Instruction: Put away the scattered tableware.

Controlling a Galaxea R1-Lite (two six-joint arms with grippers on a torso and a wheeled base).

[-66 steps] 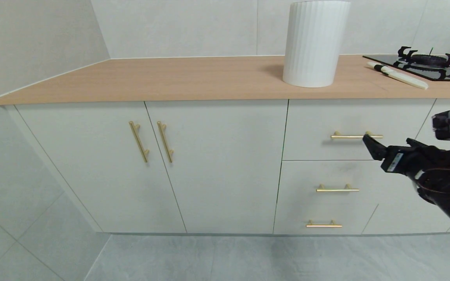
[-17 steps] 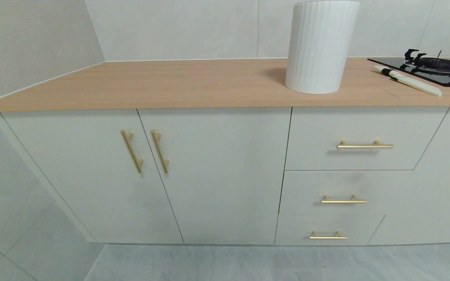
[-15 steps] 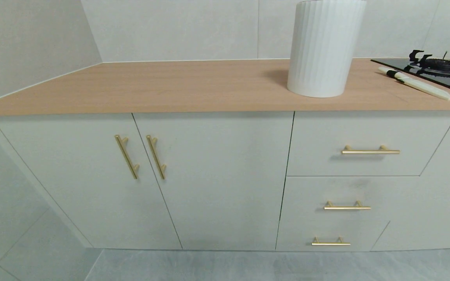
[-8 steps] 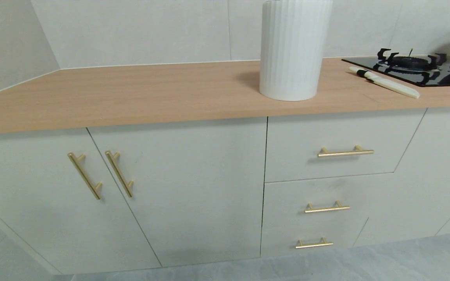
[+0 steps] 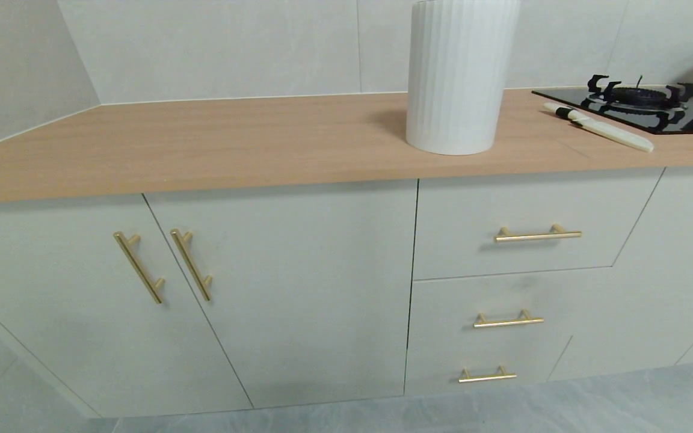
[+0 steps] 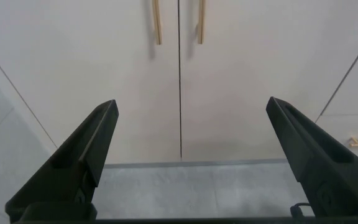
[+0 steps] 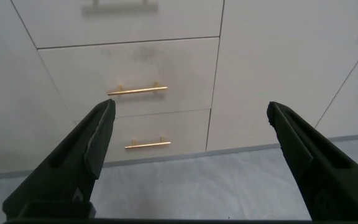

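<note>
Knife (image 5: 598, 126): flat on countertop (image 5: 232, 138), 2 o'clock, just beside hob (image 5: 674, 120).
Left gripper (image 6: 191, 104): jaws wide apart, empty, facing cabinet doors (image 6: 104, 56).
Right gripper (image 7: 190, 104): apart, empty, facing drawers (image 7: 135, 68).
Risk: thin, flat-lying blade may skid out of a pinch toward hob.

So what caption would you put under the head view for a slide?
White ribbed canister and a knife on a wooden counter above shut drawers.
</note>
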